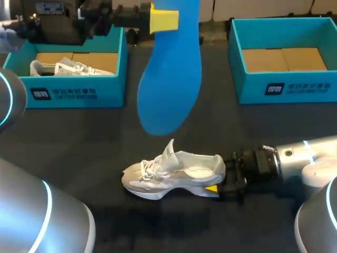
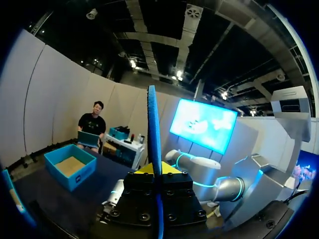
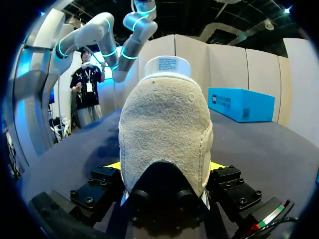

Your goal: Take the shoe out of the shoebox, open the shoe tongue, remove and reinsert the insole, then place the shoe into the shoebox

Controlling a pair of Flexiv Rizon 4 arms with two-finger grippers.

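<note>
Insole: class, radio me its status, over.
Left gripper shut on insole, high above shoe. Right gripper shut on shoe's heel, on table. Nothing between them.

Insole (image 1: 169, 74) above shoe (image 1: 174, 174) on table (image 1: 79, 137)

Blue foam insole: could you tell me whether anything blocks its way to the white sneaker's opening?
Nothing visible does: the blue foam insole hangs clear of the white sneaker, tongue raised; the right gripper holds only the heel.
</note>
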